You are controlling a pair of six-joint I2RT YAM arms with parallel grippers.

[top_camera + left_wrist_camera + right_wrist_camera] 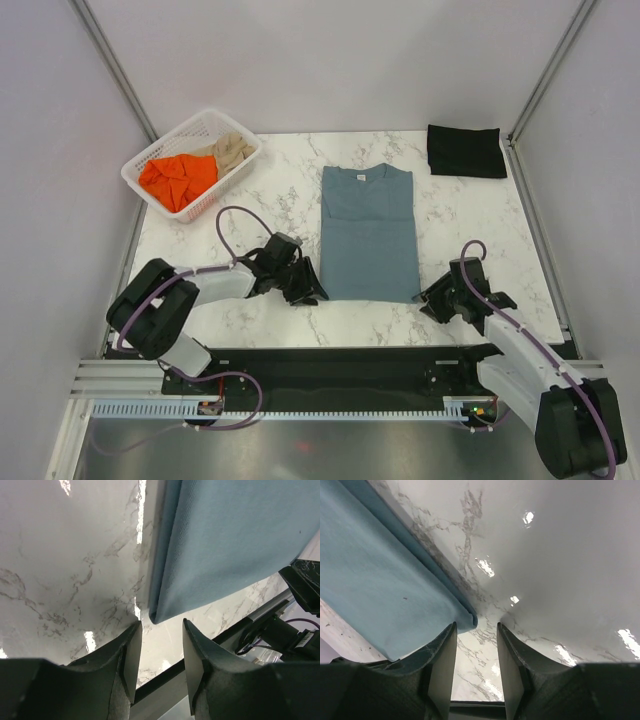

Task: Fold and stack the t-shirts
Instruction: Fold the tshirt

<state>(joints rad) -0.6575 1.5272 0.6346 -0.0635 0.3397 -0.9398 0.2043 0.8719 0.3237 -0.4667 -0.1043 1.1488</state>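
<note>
Only overhead shows folded black t-shirt [466, 151]. Wrist views: left gripper [161, 630], right gripper [476, 630] parted, empty, at blue-grey t-shirt [230, 540] corners.

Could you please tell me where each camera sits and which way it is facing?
Top external: above and behind the bases, looking down on the table and blue-grey t-shirt; the left arm and right arm show.
Left wrist: on the left arm, looking past its open left gripper at the t-shirt's near left corner.
Right wrist: on the right arm, looking past its open right gripper at the near right corner.
Shared: all three see that t-shirt on the table.
</note>
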